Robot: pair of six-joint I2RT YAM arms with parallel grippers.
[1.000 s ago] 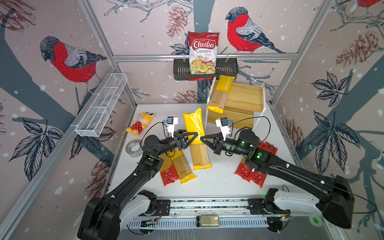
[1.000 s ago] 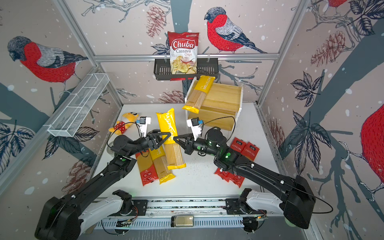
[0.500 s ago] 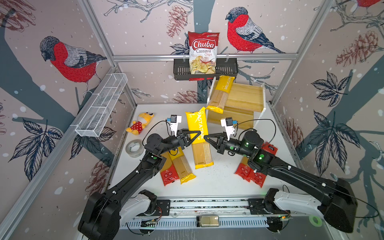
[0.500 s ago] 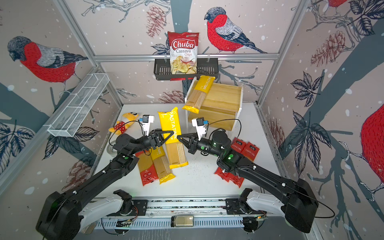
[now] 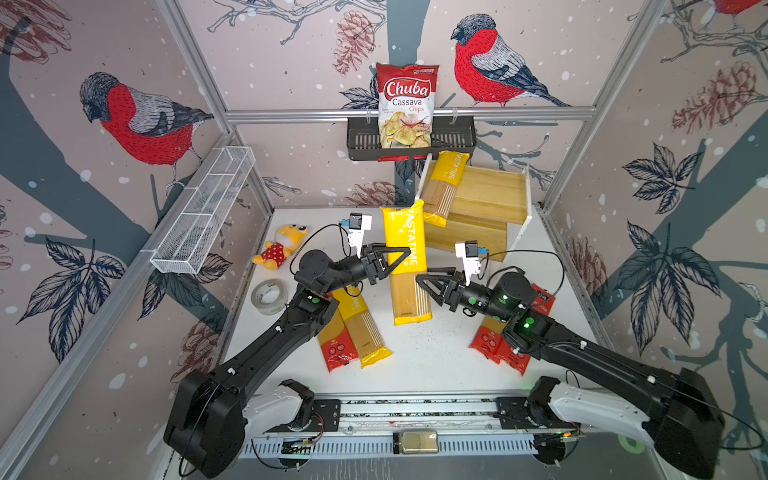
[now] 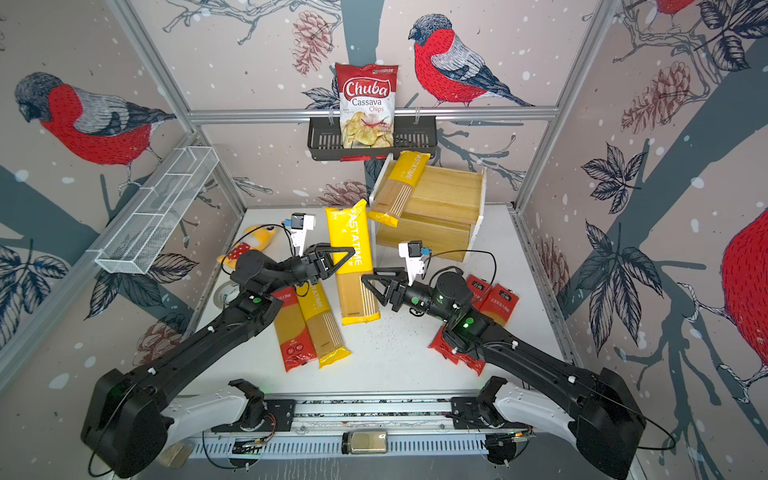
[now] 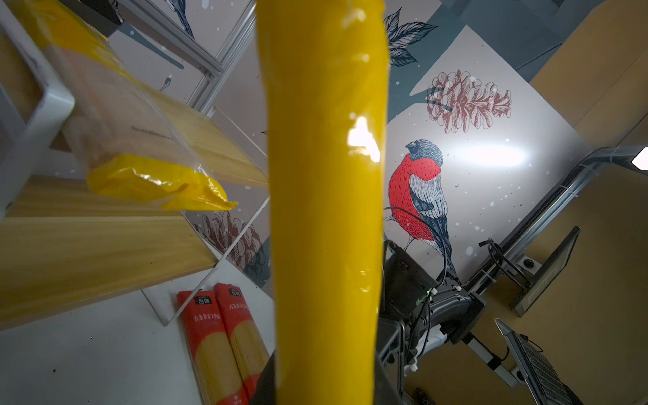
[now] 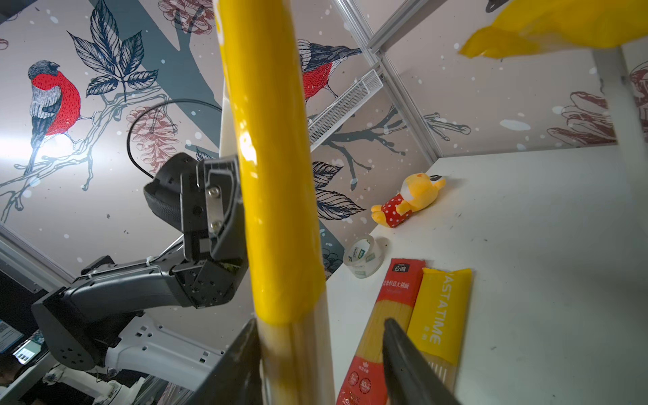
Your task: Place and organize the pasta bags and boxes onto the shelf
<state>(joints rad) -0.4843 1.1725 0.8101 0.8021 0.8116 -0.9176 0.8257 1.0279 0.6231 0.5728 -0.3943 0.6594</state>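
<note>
A yellow PASTATIME packet [image 5: 405, 257] [image 6: 351, 257] hangs on end above the table's middle, and my left gripper [image 5: 400, 257] [image 7: 324, 385] is shut on its yellow part. My right gripper [image 5: 422, 280] [image 8: 322, 336] is open around the packet's clear lower part; one jaw touches it and the other stands apart. Another yellow packet [image 5: 442, 187] leans on the shelf [image 5: 486, 199] at the back. A yellow packet [image 5: 361, 328] and a red-ended packet [image 5: 336, 345] lie on the table under my left arm. Two red-ended packets [image 5: 494, 340] lie under my right arm.
A Chuba chips bag [image 5: 407, 104] stands in the black basket [image 5: 453, 141] on the back wall. A white wire basket [image 5: 203, 216] hangs on the left wall. A yellow plush toy [image 5: 282, 249] and a tape roll [image 5: 269, 296] lie at the table's left.
My left gripper has shut on the yellow packet and my right gripper has opened off it. The packet has shifted right, toward the shelf.
</note>
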